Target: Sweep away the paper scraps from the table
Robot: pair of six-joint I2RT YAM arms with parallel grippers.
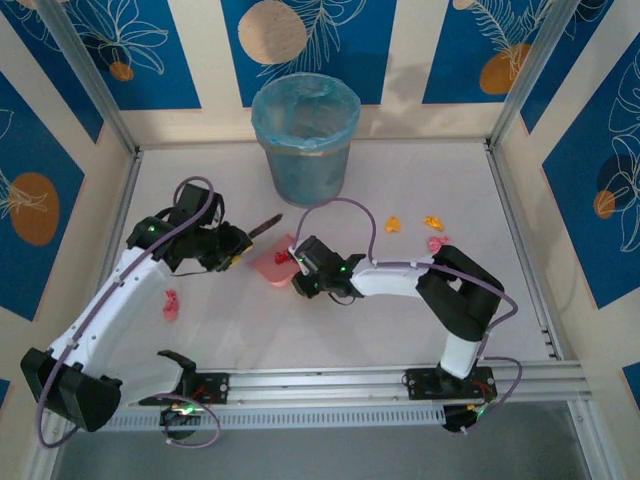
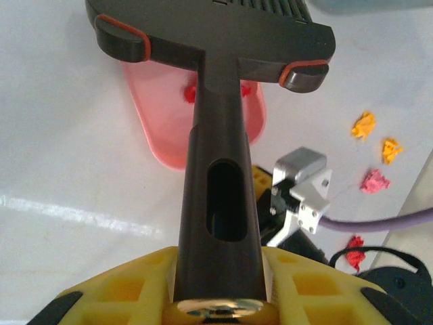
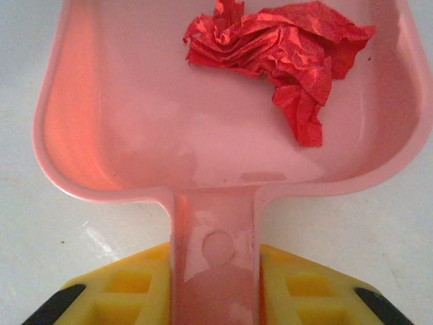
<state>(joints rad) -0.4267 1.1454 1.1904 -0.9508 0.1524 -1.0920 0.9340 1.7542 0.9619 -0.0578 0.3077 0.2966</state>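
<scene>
1. Right gripper (image 3: 215, 288) sits closest, its yellow pads (image 3: 122, 288) drawn in narrow on the handle of the pink dustpan (image 3: 128, 128).
2. One crumpled red scrap (image 3: 284, 47) lies inside the dustpan, toward its far open edge.
3. Left gripper (image 2: 218, 288) is clamped narrow on the dark handle of a brush (image 2: 215, 135); the brush head hangs over the dustpan's far edge, and contact with it cannot be told.
4. Right of the dustpan, on the table (image 1: 330, 335), lie two orange scraps (image 1: 392, 224) (image 1: 432, 222), with a pink scrap (image 1: 437, 243) just beside them.
5. Left of the dustpan, well apart from it, lies another pink-red scrap (image 1: 170, 303).
6. Beyond the dustpan stands the blue-lined bin (image 1: 305, 150).
</scene>
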